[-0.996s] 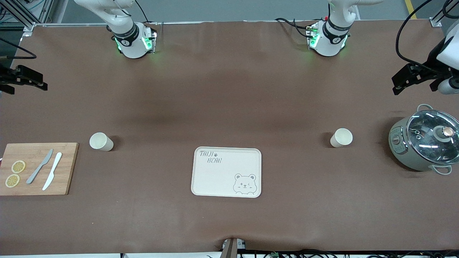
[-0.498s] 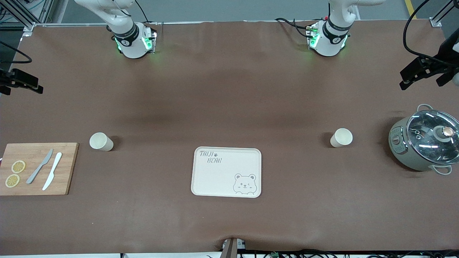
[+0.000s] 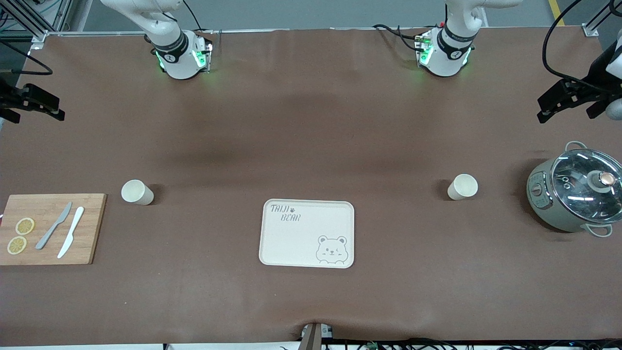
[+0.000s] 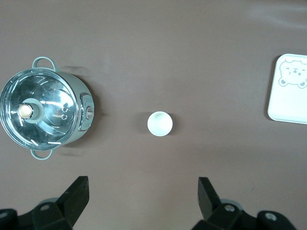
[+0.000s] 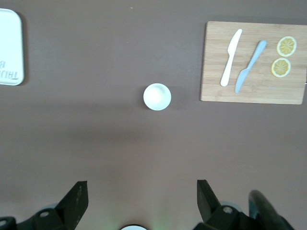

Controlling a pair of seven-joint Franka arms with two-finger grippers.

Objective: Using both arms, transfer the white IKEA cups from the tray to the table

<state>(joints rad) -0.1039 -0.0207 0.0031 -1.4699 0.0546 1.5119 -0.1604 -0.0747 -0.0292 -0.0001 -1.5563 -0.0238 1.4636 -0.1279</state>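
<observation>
Two white IKEA cups stand upright on the brown table. One cup (image 3: 137, 192) is toward the right arm's end, beside the cutting board; it also shows in the right wrist view (image 5: 157, 97). The other cup (image 3: 462, 187) is toward the left arm's end, beside the pot; it also shows in the left wrist view (image 4: 159, 123). My right gripper (image 3: 56, 109) (image 5: 141, 188) is open and empty, high over the table's right-arm end. My left gripper (image 3: 546, 108) (image 4: 142, 184) is open and empty, high over the left-arm end. Both are well apart from the cups.
A cream bear-printed tray (image 3: 307, 243) (image 4: 288, 103) (image 5: 7, 28) lies between the cups, nearer the front camera. A wooden cutting board (image 3: 90, 243) (image 5: 211, 48) holds two knives and lemon slices. A grey-green pot with a glass lid (image 3: 576, 194) (image 4: 43, 115) stands at the left-arm end.
Both grippers drifted slightly outward at the table's ends, then back a little. The cups and the tray have not moved.
</observation>
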